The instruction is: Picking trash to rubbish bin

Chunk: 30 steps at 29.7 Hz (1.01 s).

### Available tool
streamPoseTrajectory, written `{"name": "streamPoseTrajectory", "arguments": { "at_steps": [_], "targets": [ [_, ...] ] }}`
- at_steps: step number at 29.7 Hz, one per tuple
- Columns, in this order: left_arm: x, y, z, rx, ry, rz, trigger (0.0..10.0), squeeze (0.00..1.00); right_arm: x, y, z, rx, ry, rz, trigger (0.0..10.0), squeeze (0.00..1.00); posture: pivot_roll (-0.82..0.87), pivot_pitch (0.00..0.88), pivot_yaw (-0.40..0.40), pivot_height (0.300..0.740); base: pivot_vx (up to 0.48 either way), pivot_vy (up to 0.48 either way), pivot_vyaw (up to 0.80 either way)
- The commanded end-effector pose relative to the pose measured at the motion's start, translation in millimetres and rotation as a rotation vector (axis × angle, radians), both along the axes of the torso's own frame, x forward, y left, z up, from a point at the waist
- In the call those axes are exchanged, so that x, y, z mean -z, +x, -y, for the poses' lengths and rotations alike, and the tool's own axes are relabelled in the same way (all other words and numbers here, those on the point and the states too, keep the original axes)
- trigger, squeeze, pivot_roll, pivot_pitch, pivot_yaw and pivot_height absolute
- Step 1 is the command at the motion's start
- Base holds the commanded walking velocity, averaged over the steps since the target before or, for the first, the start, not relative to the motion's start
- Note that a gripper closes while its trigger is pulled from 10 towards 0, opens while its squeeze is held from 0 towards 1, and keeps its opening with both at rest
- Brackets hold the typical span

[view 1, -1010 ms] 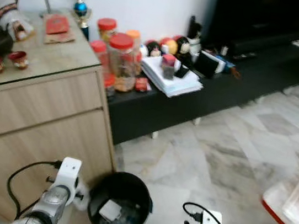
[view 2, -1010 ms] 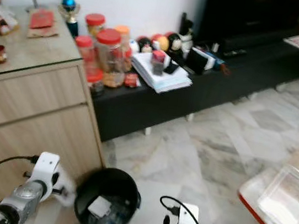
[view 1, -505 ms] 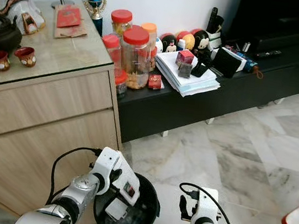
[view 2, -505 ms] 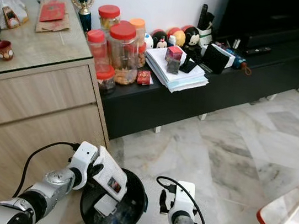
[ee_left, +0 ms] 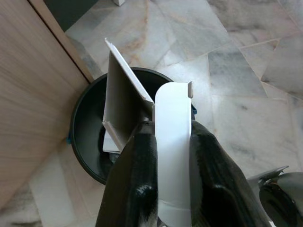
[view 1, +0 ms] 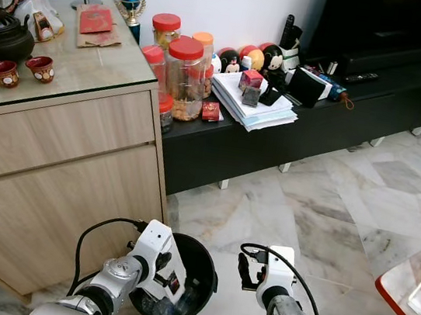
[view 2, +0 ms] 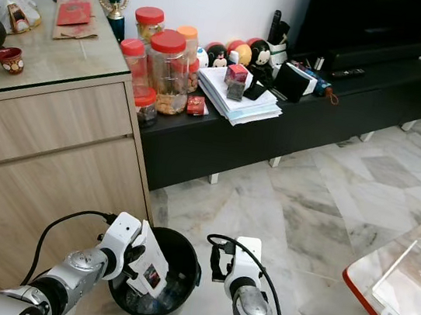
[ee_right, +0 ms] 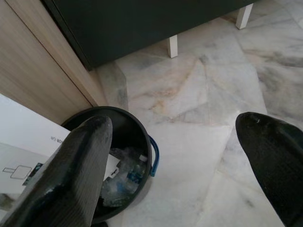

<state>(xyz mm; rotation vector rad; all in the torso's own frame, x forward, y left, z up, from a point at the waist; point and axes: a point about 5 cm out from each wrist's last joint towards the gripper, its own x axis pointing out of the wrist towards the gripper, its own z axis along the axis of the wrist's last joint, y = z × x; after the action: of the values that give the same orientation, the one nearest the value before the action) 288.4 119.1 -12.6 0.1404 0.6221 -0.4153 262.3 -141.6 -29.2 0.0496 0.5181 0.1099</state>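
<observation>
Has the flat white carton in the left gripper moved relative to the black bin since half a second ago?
Yes. The flat white carton, shut in the left gripper, has shifted across the round black bin, judged against its rim.

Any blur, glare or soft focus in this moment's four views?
Left and right eye views: sharp and evenly lit, soft sheen on the glass-topped wooden cabinet. Left wrist view: white cardboard box crisp over the round black rubbish bin, near black fingers slightly soft. Right wrist view: fingers close and blurred, marble floor sharp.
</observation>
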Motion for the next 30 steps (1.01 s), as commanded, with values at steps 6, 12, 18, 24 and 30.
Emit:
{"name": "streamPoseTrajectory", "arguments": {
  "at_steps": [6,12,18,24,30],
  "targets": [
    [-5,5.2,-2.2,0.005,0.028,0.024,10.0,1.0,-6,5.2,-2.0,-0.019,0.005,0.034,10.0,0.0,-0.1,0.102,0.006,0.74,0.0,0.0,0.0],
    [-5,6.1,-6.0,0.0,0.048,0.035,10.0,1.0,-1,0.2,0.8,-0.018,0.002,0.017,10.0,0.0,-0.1,0.1,0.006,0.74,0.0,0.0,0.0],
    [-5,6.3,-15.6,-0.035,0.087,0.043,10.0,0.0,3,-4.2,1.3,-0.014,0.001,-0.005,10.0,0.0,-0.09,0.097,0.008,0.74,0.0,0.0,0.0],
    [3,-1.5,-39.4,-0.126,0.161,0.03,10.0,0.0,11,-13.5,3.7,0.005,-0.004,-0.052,10.0,0.0,-0.09,0.095,0.012,0.74,0.0,0.0,0.0],
    [23,-28.2,-71.9,-0.25,0.248,-0.042,10.0,0.0,28,-36.2,9.6,0.044,-0.013,-0.16,10.0,0.0,-0.07,0.091,0.02,0.74,0.0,0.0,0.0]
  ]
}}
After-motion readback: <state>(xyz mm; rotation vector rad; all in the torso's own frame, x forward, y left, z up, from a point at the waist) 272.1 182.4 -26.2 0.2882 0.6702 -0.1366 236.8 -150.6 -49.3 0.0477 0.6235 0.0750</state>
